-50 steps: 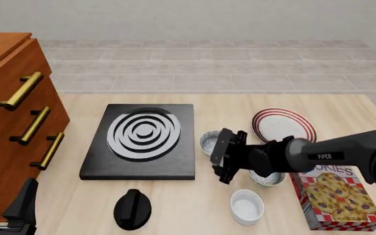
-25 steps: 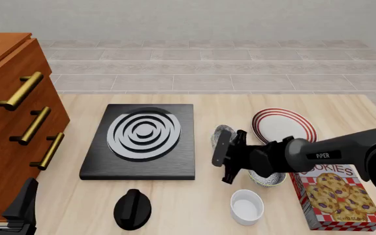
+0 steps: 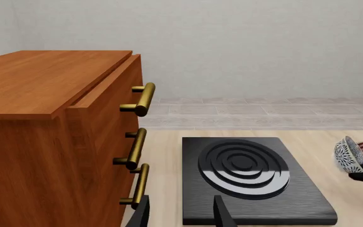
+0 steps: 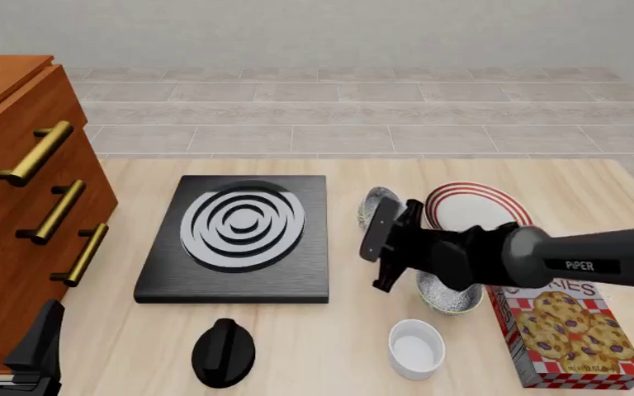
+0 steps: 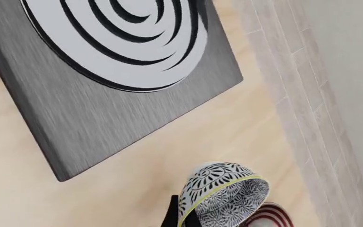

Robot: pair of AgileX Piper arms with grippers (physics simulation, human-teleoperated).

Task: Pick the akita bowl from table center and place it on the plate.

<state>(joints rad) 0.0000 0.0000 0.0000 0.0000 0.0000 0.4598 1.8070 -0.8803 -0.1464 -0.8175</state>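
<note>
One arm, right, reaches leftward; pincer (image 4: 381, 223) pinching tilted akita bowl (image 4: 378, 206) beside plate (image 4: 482, 211).

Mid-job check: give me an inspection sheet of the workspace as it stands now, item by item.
Surface: pale wooden table, no spills seen.
Job's things: small dark speckled akita bowl lifted and tipped on its side, beside the round white plate with dark-red rings, not yet on it.
Clutter: black hob slab with grey rings, black knob, plain white bowl, second speckled grey bowl, cookie box.
Grippers: right tool pinching the akita bowl's rim; left tool open, holding nothing.
Cables: nothing seen.
Surroundings: brown wooden drawer cabinet with brass handles, tiled floor beyond.
</note>
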